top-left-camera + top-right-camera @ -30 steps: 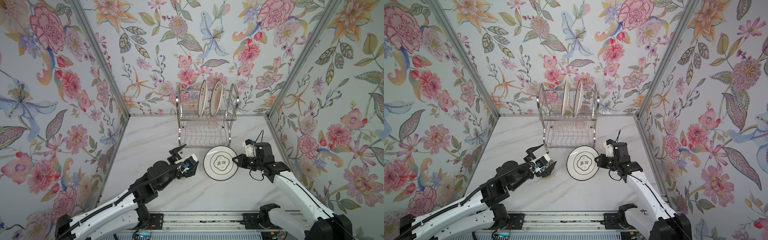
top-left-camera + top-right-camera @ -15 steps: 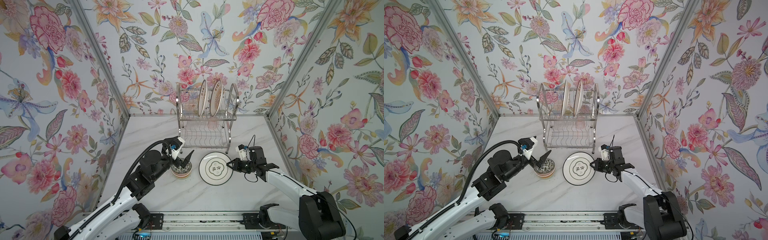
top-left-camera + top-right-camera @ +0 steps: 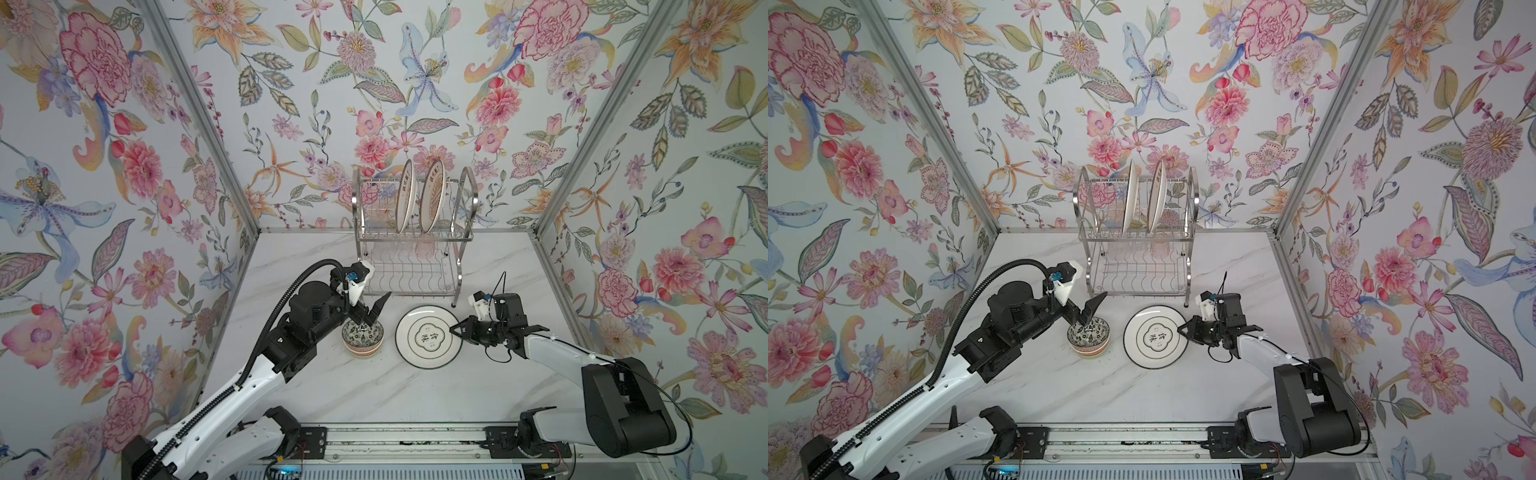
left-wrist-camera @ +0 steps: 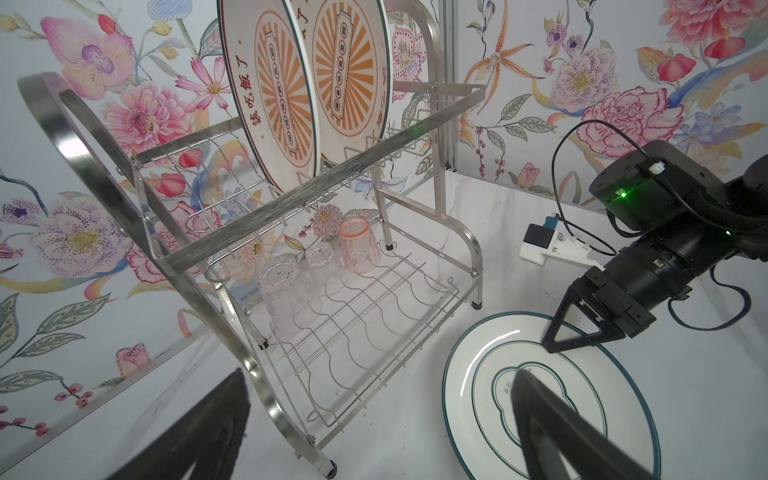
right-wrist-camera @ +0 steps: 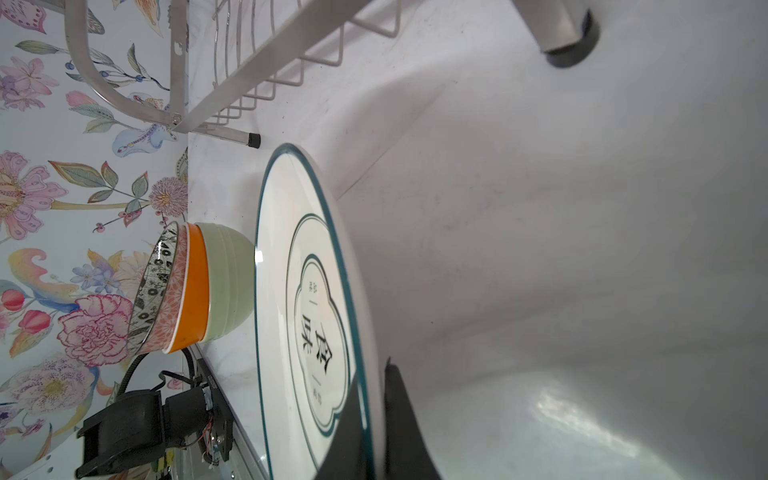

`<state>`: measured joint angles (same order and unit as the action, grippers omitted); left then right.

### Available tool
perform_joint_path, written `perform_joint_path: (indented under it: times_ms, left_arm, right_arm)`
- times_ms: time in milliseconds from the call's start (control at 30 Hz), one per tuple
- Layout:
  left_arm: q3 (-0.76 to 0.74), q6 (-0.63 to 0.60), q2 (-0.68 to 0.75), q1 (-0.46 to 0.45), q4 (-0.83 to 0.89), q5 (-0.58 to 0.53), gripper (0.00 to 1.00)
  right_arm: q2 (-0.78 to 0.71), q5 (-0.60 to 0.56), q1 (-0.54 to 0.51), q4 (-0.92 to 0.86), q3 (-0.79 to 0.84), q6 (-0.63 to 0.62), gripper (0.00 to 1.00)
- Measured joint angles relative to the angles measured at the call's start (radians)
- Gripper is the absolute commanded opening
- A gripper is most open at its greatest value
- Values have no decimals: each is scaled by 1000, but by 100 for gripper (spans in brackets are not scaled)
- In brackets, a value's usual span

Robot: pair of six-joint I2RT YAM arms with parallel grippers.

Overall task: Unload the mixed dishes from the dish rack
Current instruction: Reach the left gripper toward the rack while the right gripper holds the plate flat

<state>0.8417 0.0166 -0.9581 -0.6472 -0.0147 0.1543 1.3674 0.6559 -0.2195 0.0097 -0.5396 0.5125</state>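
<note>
The dish rack [image 3: 467, 195] [image 3: 1192, 195] [image 4: 291, 195] stands at the back. Two sunburst plates [image 3: 405, 195] [image 4: 282, 91] stand in its upper tier. Three upturned cups, one pink [image 4: 359, 245], sit on the lower shelf. A white dark-rimmed plate [image 3: 415, 353] [image 3: 1154, 353] [image 5: 299, 291] lies on the table before the rack. My right gripper [image 3: 455, 330] [image 3: 1183, 328] [image 5: 376, 382] is shut on its right rim. Left of it sits a stack of bowls [image 3: 362, 338] [image 3: 1089, 336] [image 5: 195, 286], patterned on top. My left gripper [image 3: 372, 309] [image 3: 1090, 309] [image 4: 380, 372] hangs open just above it, holding nothing.
Floral walls close in the marble table [image 3: 374, 395] on three sides. The rack's front legs [image 5: 569, 41] stand close behind the plate. The arm bases sit on a rail [image 3: 395, 440] along the front edge.
The right gripper has carried the plate down and slightly left onto the table, still gripping its rim. The left arm has drawn up and back, uncovering the bowl stack.
</note>
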Motion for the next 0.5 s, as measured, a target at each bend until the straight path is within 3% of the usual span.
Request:
perform_joint_path:
  times_ms: [500]
  left_arm:
    - [84, 6, -61, 6, 31, 26, 100]
  right_arm:
    - [76, 22, 31, 58, 21, 5, 4]
